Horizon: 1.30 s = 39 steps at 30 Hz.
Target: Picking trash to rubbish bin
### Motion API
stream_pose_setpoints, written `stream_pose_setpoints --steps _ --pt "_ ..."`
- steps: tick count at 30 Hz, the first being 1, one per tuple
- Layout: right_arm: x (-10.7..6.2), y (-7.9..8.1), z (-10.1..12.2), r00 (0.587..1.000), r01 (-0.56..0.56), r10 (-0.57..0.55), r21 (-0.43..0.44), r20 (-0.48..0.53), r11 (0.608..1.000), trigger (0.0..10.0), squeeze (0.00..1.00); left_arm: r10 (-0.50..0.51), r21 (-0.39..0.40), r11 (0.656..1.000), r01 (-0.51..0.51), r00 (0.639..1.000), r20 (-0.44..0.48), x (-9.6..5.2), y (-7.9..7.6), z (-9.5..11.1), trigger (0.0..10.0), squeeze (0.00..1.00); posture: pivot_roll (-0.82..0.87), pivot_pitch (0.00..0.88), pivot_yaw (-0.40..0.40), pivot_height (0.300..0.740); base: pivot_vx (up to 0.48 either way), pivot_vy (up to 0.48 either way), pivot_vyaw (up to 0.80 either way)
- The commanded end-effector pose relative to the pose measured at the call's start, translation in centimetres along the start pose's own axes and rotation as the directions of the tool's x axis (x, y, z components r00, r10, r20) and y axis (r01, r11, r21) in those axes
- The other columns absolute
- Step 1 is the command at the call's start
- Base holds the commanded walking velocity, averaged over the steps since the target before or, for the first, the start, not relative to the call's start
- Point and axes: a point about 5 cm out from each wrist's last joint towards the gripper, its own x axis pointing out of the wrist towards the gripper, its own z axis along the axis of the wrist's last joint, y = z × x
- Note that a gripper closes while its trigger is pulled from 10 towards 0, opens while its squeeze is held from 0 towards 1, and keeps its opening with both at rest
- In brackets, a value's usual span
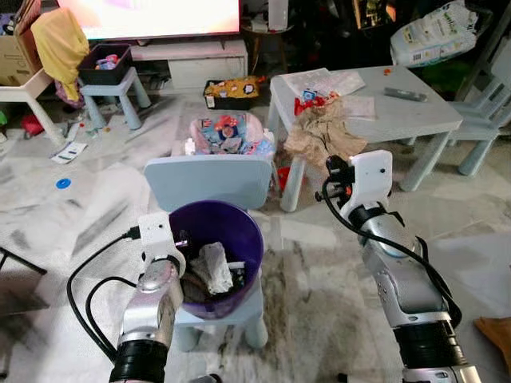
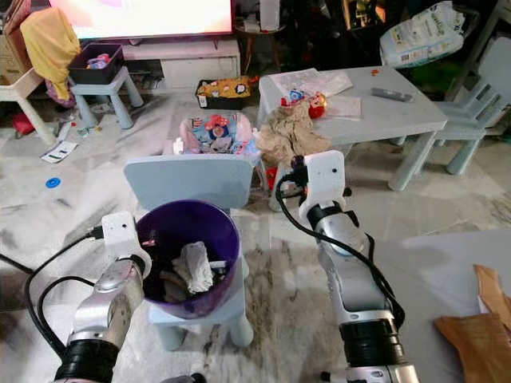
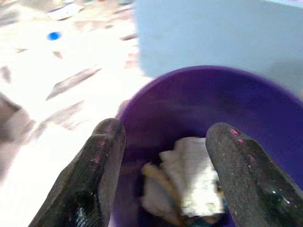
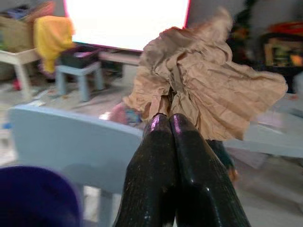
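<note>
A purple bin [image 1: 254, 239] stands on the seat of a small light-blue chair [image 1: 209, 182]. Crumpled white paper [image 1: 214, 267] and other scraps lie inside it. My left gripper [image 3: 165, 130] is open, its fingers over the bin's near-left rim with nothing between them. My right gripper [image 4: 165, 118] is shut on a crumpled brown paper [image 4: 208, 90], held in the air to the right of the chair, in front of the table. The same brown paper [image 1: 323, 136] appears just beyond my right wrist.
A pale blue table [image 1: 407, 120] with papers and a remote stands at the right rear, a matching chair beyond it. A cartoon-printed cushion [image 1: 227, 134] lies behind the chair. A stool with a dark box [image 1: 108, 68] is at the far left. Brown cardboard [image 2: 479, 335] lies on a pale table top at right.
</note>
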Motion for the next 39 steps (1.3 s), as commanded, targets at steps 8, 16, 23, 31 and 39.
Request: stream_pose_setpoints --steps 8,16,23,31,39 --pt "0.9 1.0 0.1 1.000 -0.022 0.021 0.021 0.018 1.000 0.0 0.00 0.026 -0.013 1.000 -0.026 1.000 0.008 -2.2 0.6 -0.6 10.0 0.00 0.12 0.096 -0.005 0.740 0.000 0.000 0.80" --pt "1.1 1.3 0.1 1.000 -0.015 0.014 0.033 0.026 0.999 0.0 0.00 -0.024 -0.026 0.999 0.024 1.000 0.017 -2.4 -0.1 0.0 10.0 0.00 0.12 0.092 0.008 0.740 0.000 0.000 0.80" --pt "1.1 1.3 -0.1 0.999 -0.004 0.003 0.042 0.032 0.999 0.0 0.00 -0.067 -0.020 0.998 0.067 0.998 0.018 -2.6 -1.0 0.5 10.0 0.00 0.12 0.088 0.017 0.740 0.000 0.000 0.69" --pt "1.1 1.3 -0.5 1.000 0.000 -0.002 0.059 0.022 0.998 0.0 0.00 -0.113 -0.013 0.994 0.113 0.993 0.015 -2.4 -1.5 0.9 10.0 0.00 0.12 0.091 0.014 0.740 0.000 0.000 0.00" --pt "1.3 2.7 -4.1 0.990 -0.066 0.069 0.027 -0.121 0.997 0.0 0.00 -0.223 0.014 0.975 0.223 0.974 -0.039 -3.3 -3.1 -0.3 10.0 0.00 0.13 0.093 0.016 0.740 0.000 0.000 0.00"
